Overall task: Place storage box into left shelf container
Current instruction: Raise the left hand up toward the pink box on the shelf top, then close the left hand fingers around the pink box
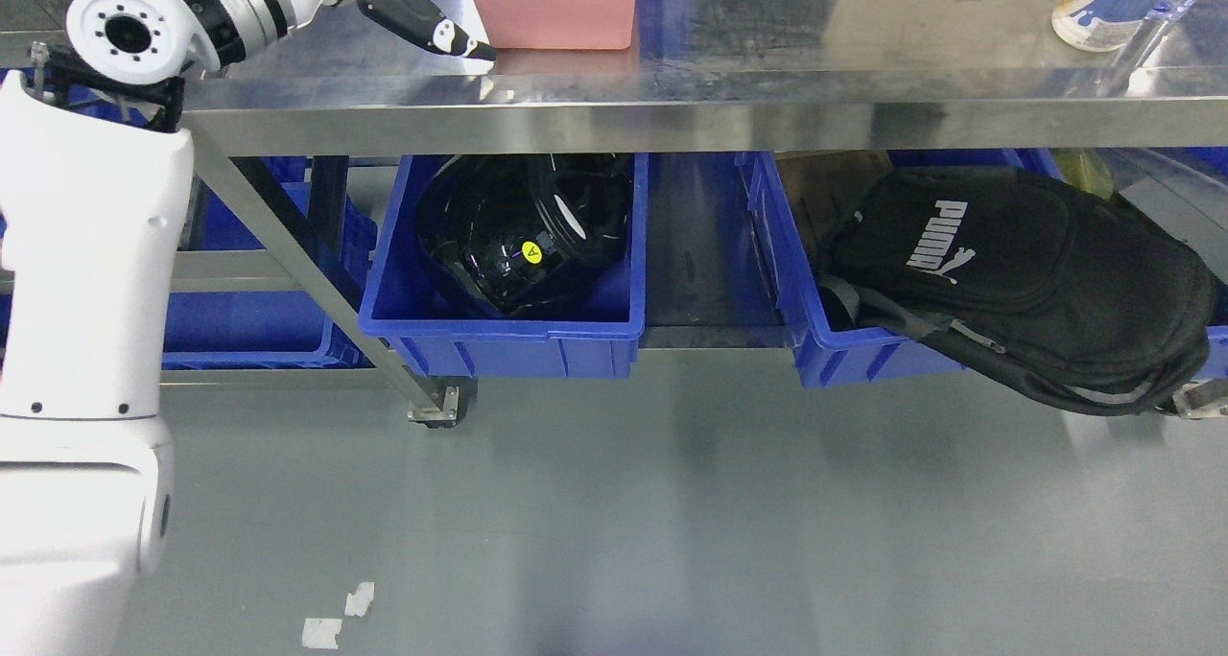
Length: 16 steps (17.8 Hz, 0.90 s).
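A pink storage box stands on the steel table top at the upper edge of the head view. My left hand lies just left of the box, above the table. Its black fingers are stretched toward the box, a small gap short of it, and hold nothing. Under the table, a blue bin on the left holds a black helmet. My right arm is out of view.
A second blue bin on the right holds a black backpack that hangs over its front. More blue bins sit behind the slanted table leg. A white bottle stands at the table's far right. Grey floor lies in front.
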Tool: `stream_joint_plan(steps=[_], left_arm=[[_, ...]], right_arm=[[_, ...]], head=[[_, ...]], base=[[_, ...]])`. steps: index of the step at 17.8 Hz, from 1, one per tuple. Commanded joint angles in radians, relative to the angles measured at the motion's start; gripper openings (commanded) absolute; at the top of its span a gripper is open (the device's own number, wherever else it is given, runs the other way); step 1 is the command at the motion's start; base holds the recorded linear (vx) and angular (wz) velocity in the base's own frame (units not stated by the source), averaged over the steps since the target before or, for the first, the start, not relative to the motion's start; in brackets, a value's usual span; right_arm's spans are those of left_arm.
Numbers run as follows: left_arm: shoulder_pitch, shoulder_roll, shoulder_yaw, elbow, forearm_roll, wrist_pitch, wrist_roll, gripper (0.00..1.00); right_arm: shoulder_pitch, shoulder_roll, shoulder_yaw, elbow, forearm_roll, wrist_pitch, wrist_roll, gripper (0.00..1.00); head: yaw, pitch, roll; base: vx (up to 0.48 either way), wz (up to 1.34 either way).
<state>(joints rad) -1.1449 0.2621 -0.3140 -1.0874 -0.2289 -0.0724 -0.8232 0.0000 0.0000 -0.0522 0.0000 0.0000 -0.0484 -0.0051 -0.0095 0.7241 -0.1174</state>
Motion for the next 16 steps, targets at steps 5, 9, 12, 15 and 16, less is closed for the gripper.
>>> stream_joint_plan(steps=[5, 9, 12, 15, 16], left_arm=[[-0.119, -0.172, -0.099, 0.328, -0.121, -0.069, -0.01, 0.84], [-0.124, -0.162, -0.1, 0.374, -0.165, -0.069, -0.051, 0.79], [-0.118, -0.156, -0.088, 0.382, -0.164, -0.07, -0.063, 0.7], [-0.113, -0.155, -0.05, 0.383, -0.159, -0.079, -0.076, 0.55], [-0.108, -0.155, -0.024, 0.385, -0.155, -0.101, -0.076, 0.45]], right_arm=[[-0.003, -0.017, 0.0, -0.017, -0.021, -0.001, 0.004, 1.0], [-0.003, -0.017, 0.0, -0.017, -0.021, -0.001, 0.002, 1.0], [-0.005, -0.017, -0.001, -0.017, -0.021, -0.001, 0.002, 1.0], [-0.003, -0.017, -0.001, -0.017, -0.021, -0.002, 0.002, 1.0], [-0.005, -0.017, 0.0, -0.017, -0.021, -0.002, 0.002, 1.0]], head=[[0.0, 0.0, 0.0], [0.0, 0.0, 0.0], [0.0, 0.0, 0.0], [0.0, 0.0, 0.0], [0.0, 0.0, 0.0]], base=[[0.0, 0.0], [0.0, 0.0], [0.0, 0.0], [-0.001, 0.03], [0.0, 0.0]])
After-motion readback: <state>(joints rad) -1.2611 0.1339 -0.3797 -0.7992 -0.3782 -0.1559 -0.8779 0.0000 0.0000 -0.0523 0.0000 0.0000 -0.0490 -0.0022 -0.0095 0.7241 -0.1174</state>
